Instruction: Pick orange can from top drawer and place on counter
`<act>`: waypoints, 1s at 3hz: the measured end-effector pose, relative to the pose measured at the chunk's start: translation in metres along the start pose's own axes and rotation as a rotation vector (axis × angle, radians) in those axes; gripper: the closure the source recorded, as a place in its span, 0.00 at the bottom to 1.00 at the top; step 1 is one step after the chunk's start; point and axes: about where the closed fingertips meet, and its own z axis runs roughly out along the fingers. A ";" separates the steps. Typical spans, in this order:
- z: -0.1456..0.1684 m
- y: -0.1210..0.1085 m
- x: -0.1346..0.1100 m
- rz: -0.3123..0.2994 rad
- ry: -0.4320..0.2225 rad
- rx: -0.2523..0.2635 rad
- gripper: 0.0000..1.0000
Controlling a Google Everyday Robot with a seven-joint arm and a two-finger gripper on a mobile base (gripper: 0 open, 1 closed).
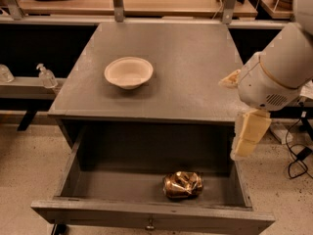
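One orange can (pixel 182 185) lay in the top drawer (pixel 98 216); the gripper (pixel 243 151) hung over its right wall, fully open. It would need to drop leftward and straddle the can.

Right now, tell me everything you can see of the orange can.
The orange can is small, shiny copper-orange metal, crumpled and glinting. It lies on the floor of the open top drawer, right of centre near the front panel. Only the drawer touches it; the gripper hangs apart, above and to its right.
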 end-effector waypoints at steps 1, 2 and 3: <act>0.003 0.004 -0.006 -0.041 -0.010 0.000 0.00; 0.025 0.016 -0.003 -0.113 -0.012 0.079 0.00; 0.024 0.017 -0.003 -0.114 -0.010 0.076 0.00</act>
